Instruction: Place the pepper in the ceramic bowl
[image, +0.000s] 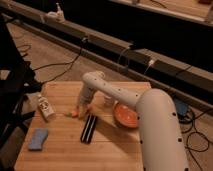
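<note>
One slender orange pepper (75, 113) lies on the worktop (64, 151), well apart from the bowl (125, 116) on its right in the view. The end effector (82, 106) is down at the pepper, and whether it grasps it I cannot tell. The pepper looks light, firm and smooth-skinned, so probably a little slippery. A hold across its thicker middle seems best.

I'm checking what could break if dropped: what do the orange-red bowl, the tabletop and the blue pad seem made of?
The bowl: likely glazed ceramic, glossy orange-red with a shine. The tabletop: wood, pale matte boards with visible seams. The blue pad: probably sponge or foam, dull and soft-looking, though that is uncertain. The gripper is low over the pepper, left of the bowl.
</note>
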